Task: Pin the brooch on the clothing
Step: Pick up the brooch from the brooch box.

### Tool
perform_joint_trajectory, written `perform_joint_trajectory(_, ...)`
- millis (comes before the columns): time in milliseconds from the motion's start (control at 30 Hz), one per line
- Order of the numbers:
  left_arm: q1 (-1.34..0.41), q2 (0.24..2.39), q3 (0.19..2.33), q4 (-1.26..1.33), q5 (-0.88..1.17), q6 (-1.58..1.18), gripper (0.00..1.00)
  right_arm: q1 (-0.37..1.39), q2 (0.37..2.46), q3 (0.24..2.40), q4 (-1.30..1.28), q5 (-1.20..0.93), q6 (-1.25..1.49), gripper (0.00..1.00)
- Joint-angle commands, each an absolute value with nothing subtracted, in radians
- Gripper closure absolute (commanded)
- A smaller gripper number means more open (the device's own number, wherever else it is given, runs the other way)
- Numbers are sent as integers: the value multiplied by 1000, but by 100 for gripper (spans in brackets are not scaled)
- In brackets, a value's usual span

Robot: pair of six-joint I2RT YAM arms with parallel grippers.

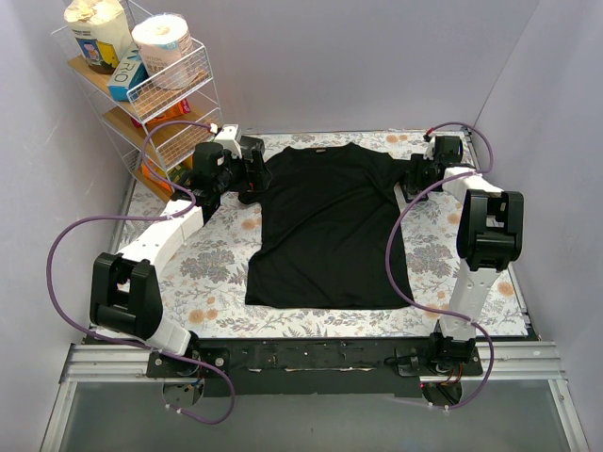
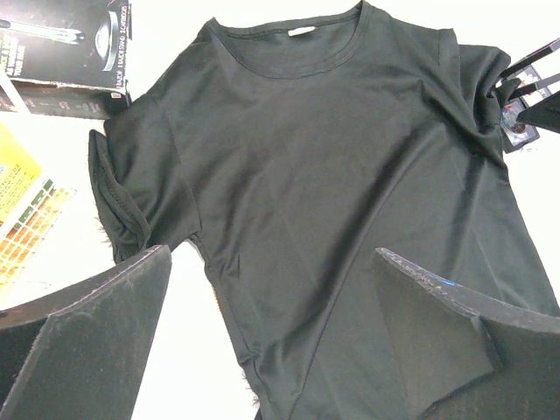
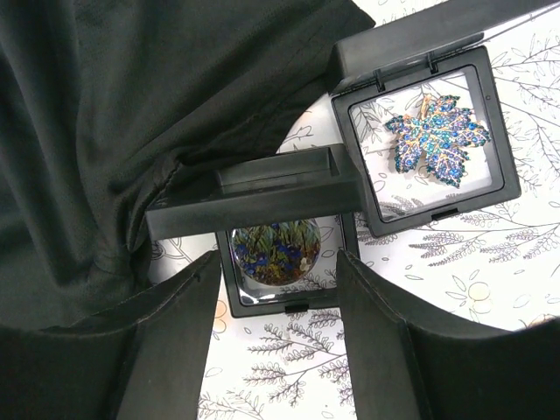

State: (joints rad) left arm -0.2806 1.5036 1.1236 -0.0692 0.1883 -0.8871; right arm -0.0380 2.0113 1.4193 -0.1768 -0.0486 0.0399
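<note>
Black plastic frames the brooch (image 3: 276,247), a round domed piece with blue flowers that I judge to be the task's own. It lies in an opened frame box (image 3: 289,188) on the table at two o'clock of the T-shirt (image 1: 325,226), just off its sleeve. The right gripper (image 3: 278,259) hovers over that box with its fingers apart, one on each side, clamping nothing. The left gripper (image 2: 271,252) hangs at ten o'clock of the shirt, fingers spread wide and empty, looking across the chest.

Nothing is pinned yet. The shirt lies flat, neck toward twelve o'clock, and lifting the brooch out, carrying it over and fastening it all remain.

A second box (image 3: 411,220) at one o'clock of the first holds a blue leaf-shaped jewel (image 3: 437,140). Underneath is a floral table cover (image 1: 217,273). A wire rack (image 1: 160,104) of cartons stands at eleven o'clock, with pale walls around.
</note>
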Motion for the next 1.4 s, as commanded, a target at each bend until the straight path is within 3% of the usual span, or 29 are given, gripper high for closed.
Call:
perform_joint_trajectory(0,-278,1448,1147,-72,195,-877,3,-37,2048,1449,-141,-32,21,37)
perform_joint_trajectory(733,-278,1448,1154,-77,204,-882,3,26,2134,1499,-186,112,14,40)
perform_joint_trajectory(1367,-278,1447,1155,-80,190,-879,2,37,2109,1476,-204,111,38,59)
